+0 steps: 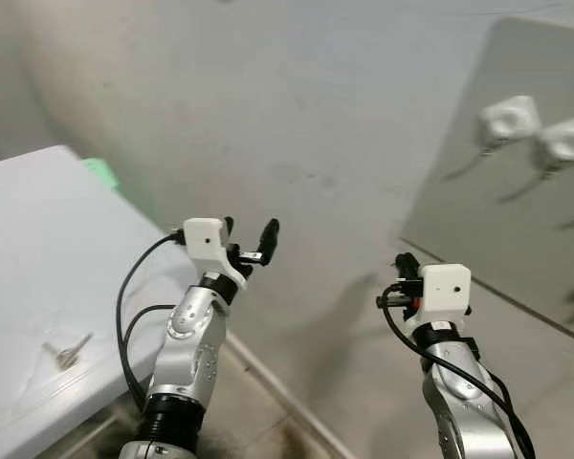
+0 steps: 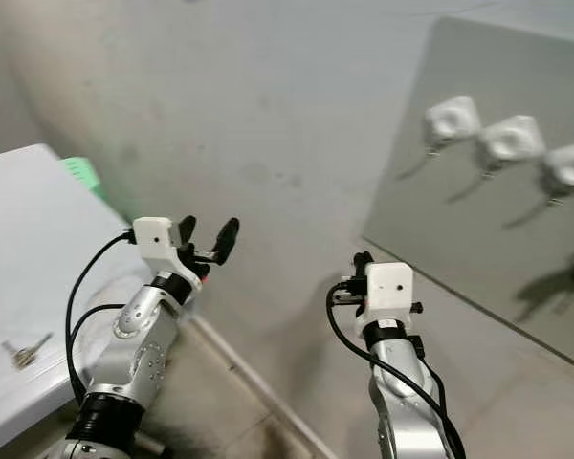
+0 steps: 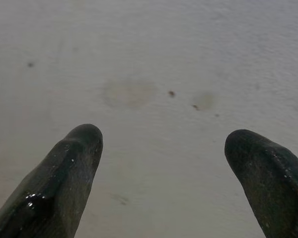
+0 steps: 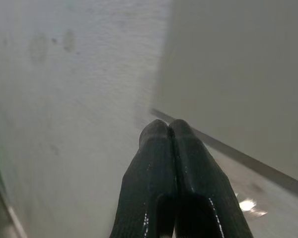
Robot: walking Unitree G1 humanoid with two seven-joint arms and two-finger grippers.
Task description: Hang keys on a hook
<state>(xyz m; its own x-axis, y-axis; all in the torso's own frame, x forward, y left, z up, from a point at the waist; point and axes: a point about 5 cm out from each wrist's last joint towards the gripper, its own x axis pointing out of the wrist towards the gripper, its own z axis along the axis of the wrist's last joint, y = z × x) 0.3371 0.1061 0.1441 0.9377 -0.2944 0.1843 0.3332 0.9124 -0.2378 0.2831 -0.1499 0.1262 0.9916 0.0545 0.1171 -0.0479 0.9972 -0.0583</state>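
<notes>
A small set of silver keys [image 1: 65, 354] lies on the white table [image 1: 38, 249] at the lower left, near its front edge. Up on a grey panel [image 2: 478, 220] at the right sit three white hooks [image 2: 453, 119] in a row. My left gripper [image 1: 250, 239] is raised in front of the bare wall, open, with nothing between its fingers [image 3: 64, 178]. It is to the right of the keys and apart from them. My right gripper [image 1: 404, 263] is held up below the panel, shut and empty, its fingertips [image 4: 168, 130] pressed together.
A green object [image 1: 103, 172] peeks out behind the table's far edge. The grey wall [image 1: 297, 124] stands close ahead, meeting the floor along a pale skirting line [image 1: 277, 387]. The grey panel leans or stands at the right.
</notes>
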